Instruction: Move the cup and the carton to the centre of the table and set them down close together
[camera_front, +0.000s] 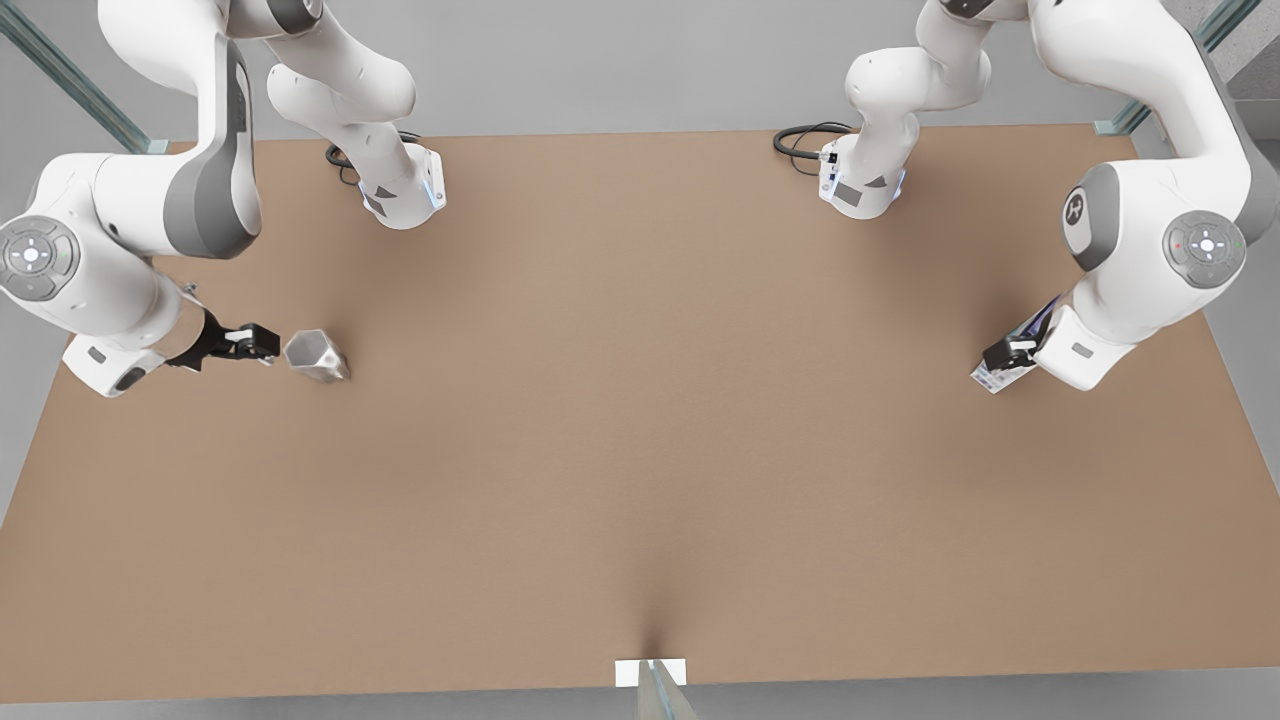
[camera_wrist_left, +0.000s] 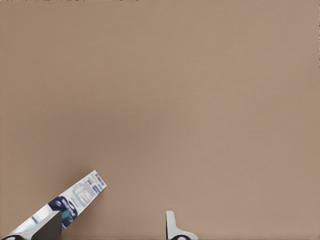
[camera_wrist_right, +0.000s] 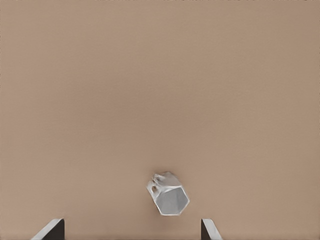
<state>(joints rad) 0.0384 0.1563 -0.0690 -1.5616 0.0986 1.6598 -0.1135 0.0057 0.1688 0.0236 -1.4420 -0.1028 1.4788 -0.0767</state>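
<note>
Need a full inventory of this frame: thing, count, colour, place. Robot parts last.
cup: 1, pale grey-white, faceted, on the table near the front view's left edge, just ahead of the right gripper, untouched.
carton: 1, white and light blue with dark blue print, near the front view's right edge, at the left gripper.
table: 1, matte brown, centre bare.
cables: 2 black loops, at the arm bases on the far edge.
white tab: 1, near edge, middle.
right gripper: black fingers, open, cup in front and not between them.
left gripper: black, at the carton; its fingers spread wide in the left wrist view, carton by one finger.
</note>
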